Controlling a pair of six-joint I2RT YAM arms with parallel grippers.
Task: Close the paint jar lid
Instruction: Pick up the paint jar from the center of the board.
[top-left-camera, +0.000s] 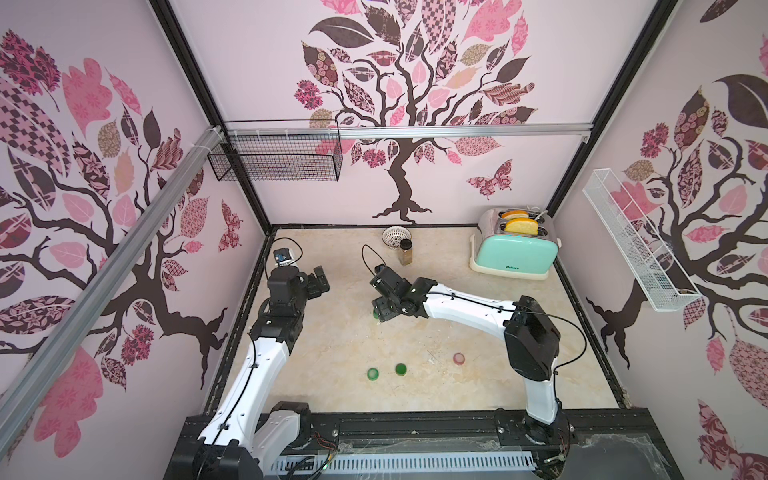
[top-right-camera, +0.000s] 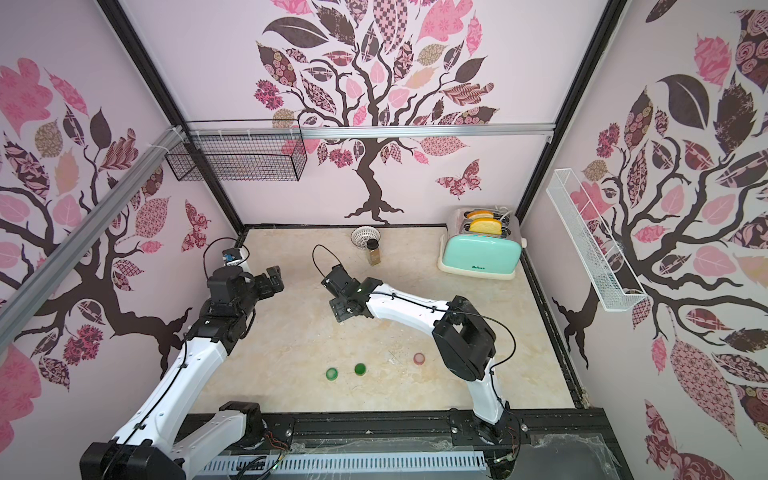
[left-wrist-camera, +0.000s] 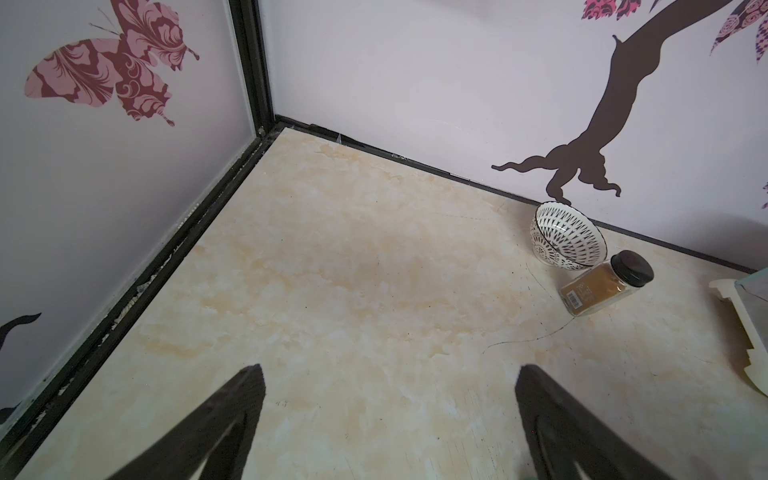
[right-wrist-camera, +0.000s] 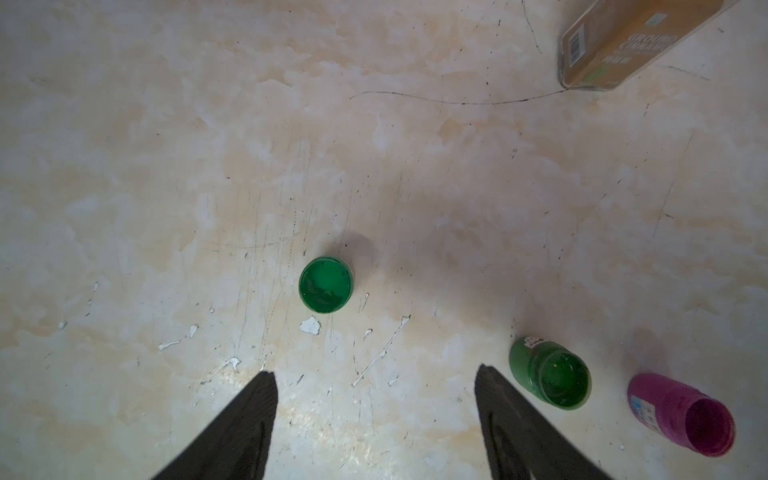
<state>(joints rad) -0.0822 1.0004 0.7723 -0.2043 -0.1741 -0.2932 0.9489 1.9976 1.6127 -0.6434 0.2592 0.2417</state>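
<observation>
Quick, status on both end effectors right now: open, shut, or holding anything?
Left end effector: open, holding nothing.
Right end effector: open, nothing between its fingers.

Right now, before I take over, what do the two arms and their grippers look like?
Both arms have white shells on the long links and bulky black joints: left arm, right arm. Thin black cables run along each. The left gripper and right gripper are black and taper to narrow tips.
</observation>
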